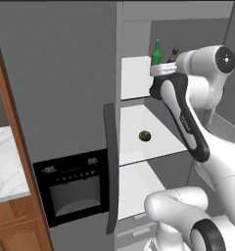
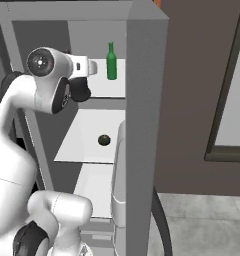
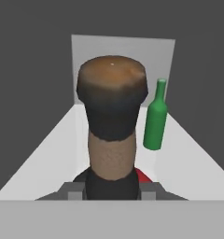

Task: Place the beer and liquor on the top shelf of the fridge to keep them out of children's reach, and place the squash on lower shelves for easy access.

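The fridge [image 1: 65, 88] stands open. On its top shelf [image 1: 134, 78] the green beer [image 1: 156, 53] stands upright, also seen as the beer [image 2: 111, 61] and the beer [image 3: 156, 121]. My gripper [image 3: 111, 189] is shut on the liquor [image 3: 111, 116], near the neck; its brown stopper and neck rise close in the hand view. The liquor [image 1: 174, 53] is tilted just right of the beer, over the top shelf [image 3: 188, 158]. Whether its base touches the shelf is hidden. The dark squash [image 1: 145, 136] lies on a lower shelf [image 1: 139, 122], and the squash [image 2: 104, 140] shows again.
The fridge's long dark handle [image 1: 109, 171] and black dispenser panel [image 1: 73, 188] are on the closed left door. A marble counter [image 1: 4, 162] lies at far left. The open grey door edge [image 2: 142, 125] stands right of the shelves. More white shelves sit below the squash.
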